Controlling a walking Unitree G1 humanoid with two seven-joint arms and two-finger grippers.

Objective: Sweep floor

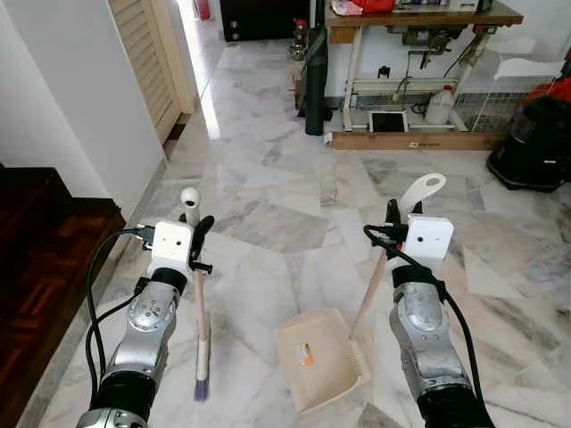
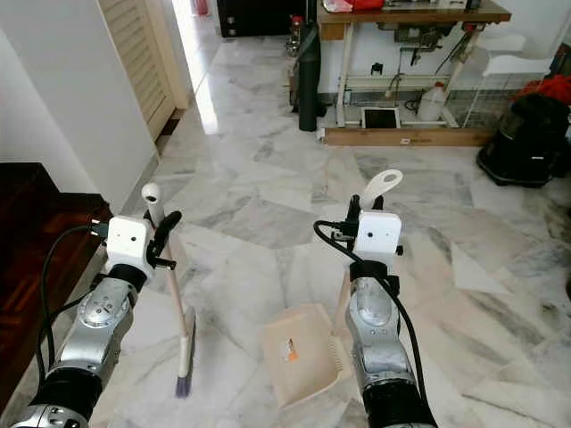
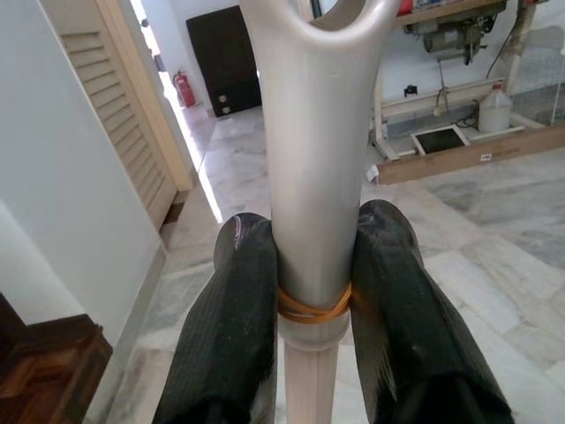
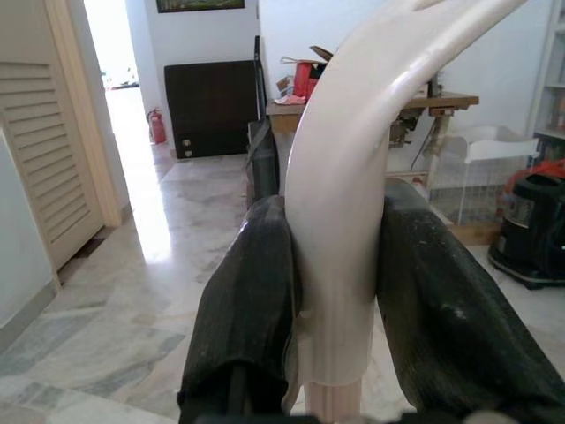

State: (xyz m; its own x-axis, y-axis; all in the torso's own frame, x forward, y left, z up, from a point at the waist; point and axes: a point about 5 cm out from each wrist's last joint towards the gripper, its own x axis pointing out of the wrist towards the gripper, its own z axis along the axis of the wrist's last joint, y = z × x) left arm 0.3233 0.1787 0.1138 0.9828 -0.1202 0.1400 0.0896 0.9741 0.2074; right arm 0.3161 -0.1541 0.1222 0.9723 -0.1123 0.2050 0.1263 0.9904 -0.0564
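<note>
We have tools in hand. Left end effector pinching broom handle, bristles on marble floor. Right end effector pinching dustpan handle; pan flat on floor between arms, looks empty. We judge sweeping barely begun; debris collection remains.

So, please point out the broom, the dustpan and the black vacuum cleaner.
broom (image 1: 202, 343), left eye view, on the lower handle.
dustpan (image 1: 317, 357), left eye view, on the middle of the pan.
vacuum cleaner (image 1: 535, 143), left eye view, on its black body.
</note>
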